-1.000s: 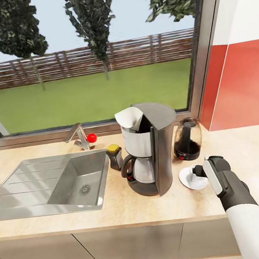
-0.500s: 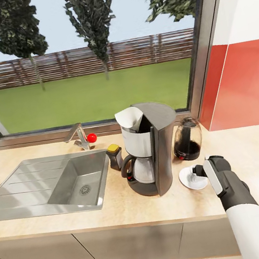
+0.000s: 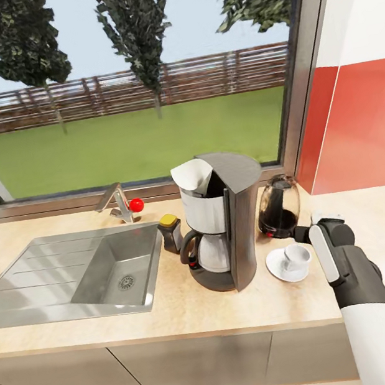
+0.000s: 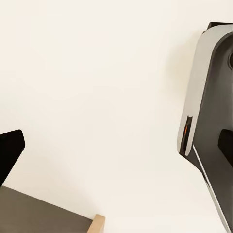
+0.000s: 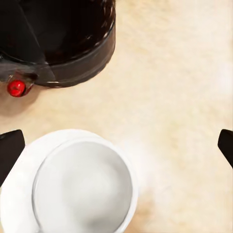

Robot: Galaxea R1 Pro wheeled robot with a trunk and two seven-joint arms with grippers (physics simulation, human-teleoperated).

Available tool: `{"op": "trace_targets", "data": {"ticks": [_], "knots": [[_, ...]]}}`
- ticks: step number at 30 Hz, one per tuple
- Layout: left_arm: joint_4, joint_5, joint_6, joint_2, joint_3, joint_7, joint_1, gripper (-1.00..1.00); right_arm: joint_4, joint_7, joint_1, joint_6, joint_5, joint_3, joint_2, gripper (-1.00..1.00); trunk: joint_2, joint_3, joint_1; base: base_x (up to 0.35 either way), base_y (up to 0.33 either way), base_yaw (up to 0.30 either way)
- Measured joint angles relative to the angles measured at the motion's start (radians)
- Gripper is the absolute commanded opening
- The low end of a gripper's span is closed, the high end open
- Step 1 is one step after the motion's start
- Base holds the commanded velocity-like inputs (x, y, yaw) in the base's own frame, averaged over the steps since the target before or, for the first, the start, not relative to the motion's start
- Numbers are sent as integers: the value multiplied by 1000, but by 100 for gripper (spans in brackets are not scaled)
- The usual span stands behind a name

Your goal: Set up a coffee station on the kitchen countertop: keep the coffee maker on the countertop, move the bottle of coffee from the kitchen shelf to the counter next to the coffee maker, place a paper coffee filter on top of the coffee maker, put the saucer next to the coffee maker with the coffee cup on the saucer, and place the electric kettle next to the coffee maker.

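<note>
Sink [image 3: 74, 273] sits at the left of the kitchen countertop [image 3: 175, 309] on my head feed. Next comes the bottle of coffee [image 3: 170, 233], just beside the coffee maker [image 3: 223, 222], which carries the paper coffee filter [image 3: 192, 177] on top. To its right I see the electric kettle [image 3: 278, 207] at the back and the coffee cup [image 3: 294, 258] standing on the saucer [image 3: 278, 268] in front. My right gripper [image 3: 306, 232] hangs above them, fingers spread and empty. My left gripper is spread too.
</note>
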Motion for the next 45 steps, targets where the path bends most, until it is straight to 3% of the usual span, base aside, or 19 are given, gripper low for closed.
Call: {"op": "trace_targets", "data": {"ticks": [25,45], "knots": [[0,-3,0,-1,-2,0,0,100,-114,1,0,0,3,9,-1,100,0,1,0,-20,-45,-14],[-3,-1,-2,-1,-4,1,0,100,-106,1,0,0,1,12,4,100,0,8,1,-231,-185,-171]]}}
